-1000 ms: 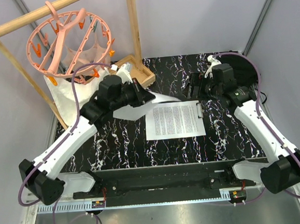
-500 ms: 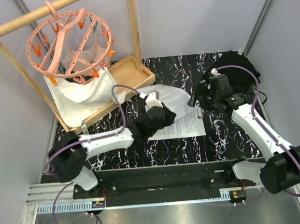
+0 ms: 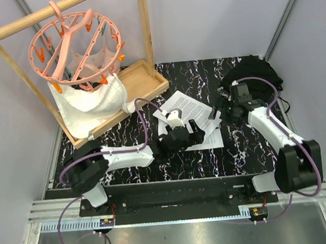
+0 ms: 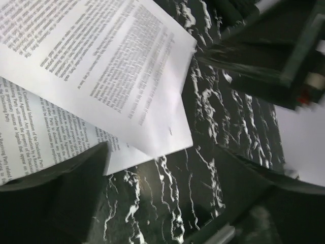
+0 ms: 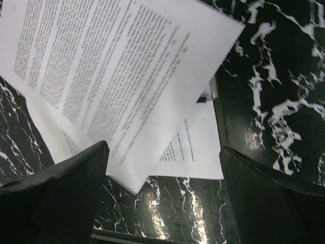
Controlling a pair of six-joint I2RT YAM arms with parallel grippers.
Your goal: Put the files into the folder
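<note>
Two files lie overlapped at the table's centre. The upper sheet (image 3: 185, 104) is skewed and rests across the lower sheet (image 3: 209, 138). The folder shows only as a dark edge (image 5: 219, 127) beside the lower sheet, with its silver clip (image 5: 209, 94) peeking from under the upper sheet. My left gripper (image 3: 200, 130) hovers open over the sheets' near edge. In the left wrist view its gap (image 4: 167, 203) holds only marble, with the paper corners (image 4: 152, 117) just beyond. My right gripper (image 3: 217, 113) is open at the sheets' right end, and nothing lies in its gap (image 5: 162, 203).
A wooden rack with a pink clip hanger (image 3: 78, 44) and a white cloth (image 3: 88, 105) stands at the back left. Beside it is a wooden tray (image 3: 140, 81). A black fabric bundle (image 3: 255, 72) lies at the back right, behind the right arm.
My left arm swung from the back left to the centre carrying a sheet, then opened. The sheet now lies skewed over the other one. The right gripper shifted slightly.
</note>
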